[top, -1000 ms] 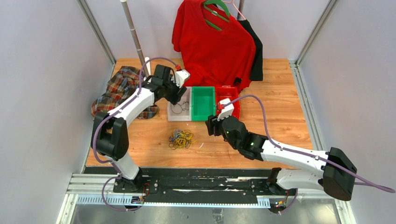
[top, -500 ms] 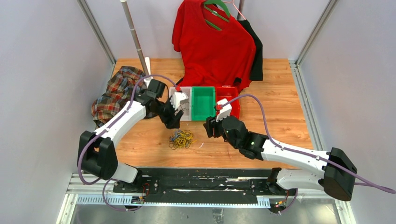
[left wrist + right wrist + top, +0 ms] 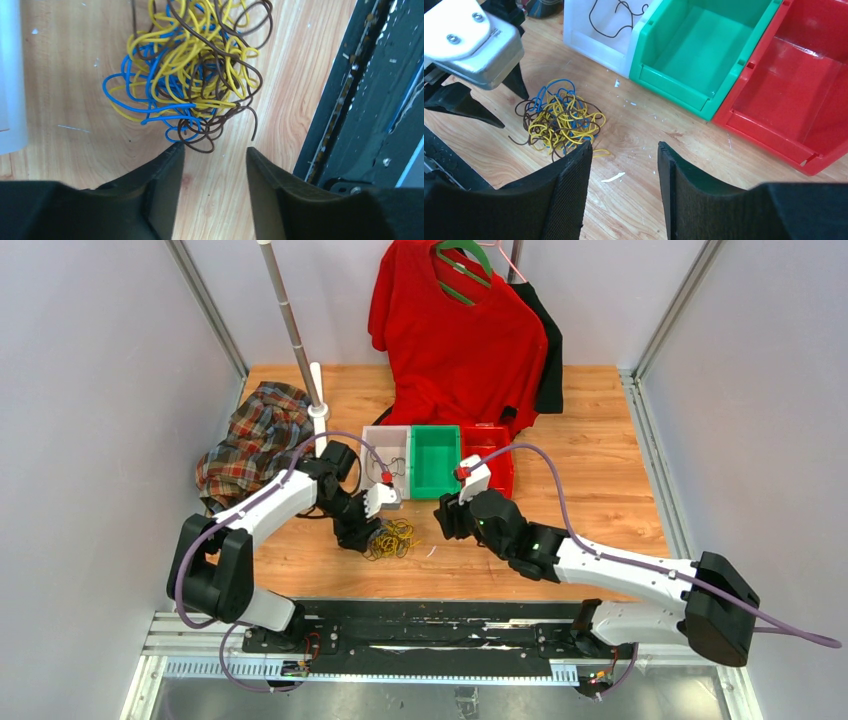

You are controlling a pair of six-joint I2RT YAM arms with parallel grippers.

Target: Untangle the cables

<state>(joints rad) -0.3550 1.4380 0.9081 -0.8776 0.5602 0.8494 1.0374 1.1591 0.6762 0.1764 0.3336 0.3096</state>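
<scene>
Surface [image 3: 600,440] of wood, bearing white bin [image 3: 599,50] at 12 o'clock of the heaped cables [image 3: 190,75]. At their 9 o'clock, left tool [image 3: 215,147] is hovering half-open and empty; right tool [image 3: 624,145], at 3 o'clock, likewise. Step, likely: picking the next strand — calling for pinching a loose brown end.

bare wood [image 3: 425,558] right of the cables [image 3: 390,537] is open; white bin [image 3: 372,445] sits just behind them; left gripper [image 3: 215,150] blocks their left
</scene>
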